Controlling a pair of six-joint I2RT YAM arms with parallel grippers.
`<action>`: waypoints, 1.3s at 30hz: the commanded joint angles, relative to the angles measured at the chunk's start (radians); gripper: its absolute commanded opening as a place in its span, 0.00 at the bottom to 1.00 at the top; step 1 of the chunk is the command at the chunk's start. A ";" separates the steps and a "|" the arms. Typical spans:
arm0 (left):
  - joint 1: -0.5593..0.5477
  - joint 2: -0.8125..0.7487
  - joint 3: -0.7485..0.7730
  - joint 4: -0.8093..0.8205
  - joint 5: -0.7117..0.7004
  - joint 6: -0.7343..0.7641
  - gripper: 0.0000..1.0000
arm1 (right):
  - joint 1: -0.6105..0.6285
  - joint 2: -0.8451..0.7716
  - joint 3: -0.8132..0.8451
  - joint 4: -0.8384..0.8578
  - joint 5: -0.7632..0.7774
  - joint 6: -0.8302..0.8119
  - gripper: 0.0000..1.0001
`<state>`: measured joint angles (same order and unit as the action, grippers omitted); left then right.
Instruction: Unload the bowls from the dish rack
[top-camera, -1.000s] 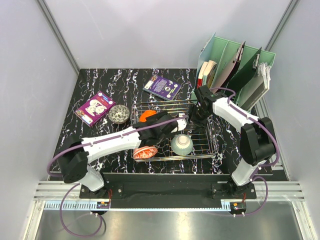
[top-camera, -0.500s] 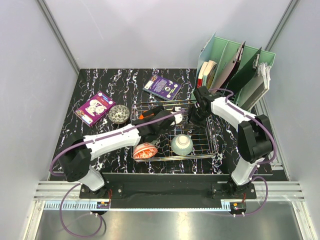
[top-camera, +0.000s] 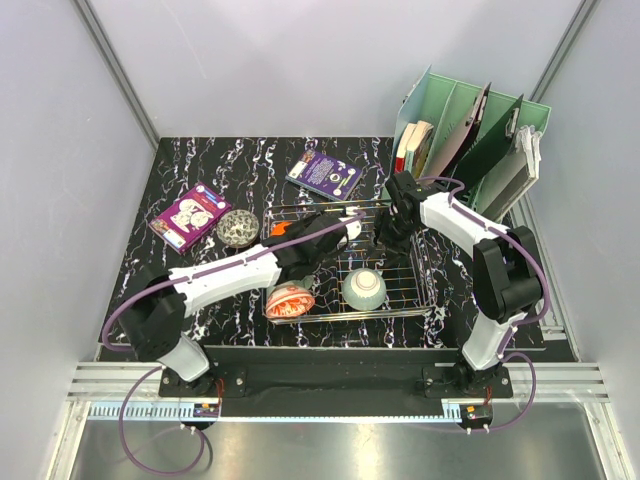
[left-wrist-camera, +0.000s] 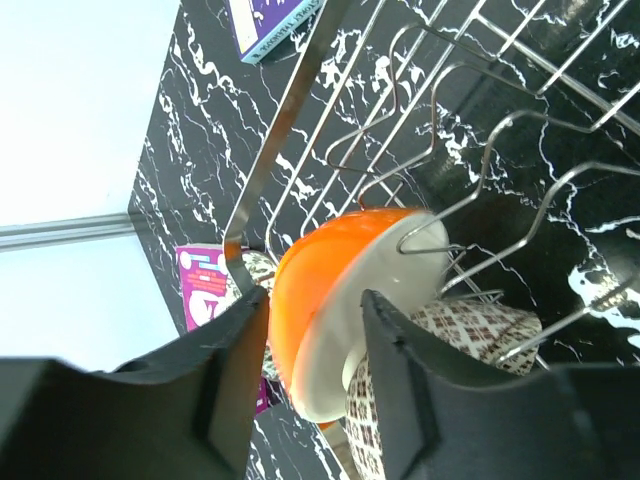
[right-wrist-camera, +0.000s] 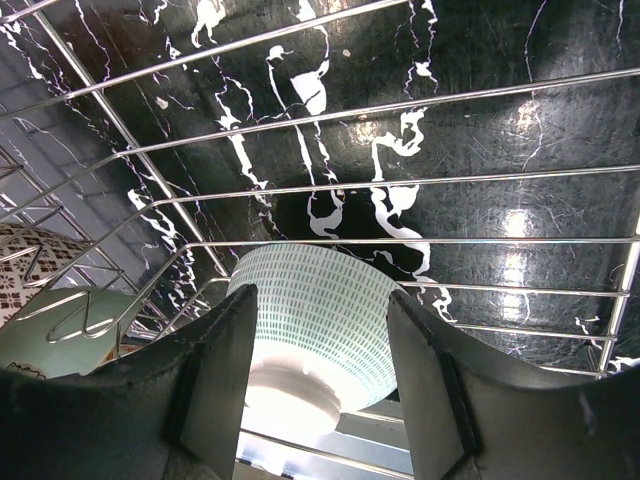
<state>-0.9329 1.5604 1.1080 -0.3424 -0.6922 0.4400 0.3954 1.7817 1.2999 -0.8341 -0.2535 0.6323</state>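
Your left gripper (left-wrist-camera: 315, 310) has its fingers (left-wrist-camera: 235, 370) apart, one on each side of the orange bowl (left-wrist-camera: 330, 260). The bowl fills the gap between them, but you cannot tell from these views whether they are pressing on it. The bowl stands on edge between the wires of the dish rack (left-wrist-camera: 298, 100), its cream inside facing the right-hand finger. A brown-checked bowl (left-wrist-camera: 450, 335) sits just in front of it.

Your right gripper (right-wrist-camera: 320, 298) is low in the rack's right half. Its open fingers (right-wrist-camera: 215, 380) are short of a pale bowl with a fine green grid (right-wrist-camera: 300, 340), foot ring toward the camera. It is neither gripped nor bracketed.

From above, both arms reach into the rack. Along its near side, a red floral bowl (top-camera: 290, 300) leans at the left corner and a pale green bowl (top-camera: 364, 289) sits toward the middle. A grey patterned bowl (top-camera: 237, 227) is out on the black marbled table (top-camera: 200, 170), just left of the rack. A purple book (top-camera: 188, 216) lies beside it, a second book (top-camera: 325, 174) lies behind the rack, and a mint file holder (top-camera: 470, 130) stands at the far right.
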 joint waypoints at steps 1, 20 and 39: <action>0.008 0.007 0.004 0.060 -0.026 0.009 0.43 | -0.004 -0.002 0.030 0.006 -0.009 -0.017 0.62; 0.094 0.010 0.009 0.029 -0.058 -0.040 0.58 | -0.006 0.019 0.038 0.000 -0.013 -0.036 0.62; 0.144 0.050 0.041 -0.064 0.002 -0.124 0.21 | -0.009 0.059 0.056 -0.005 -0.024 -0.046 0.62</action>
<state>-0.8078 1.6035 1.1168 -0.4084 -0.6762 0.3511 0.3946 1.8301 1.3186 -0.8349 -0.2562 0.5987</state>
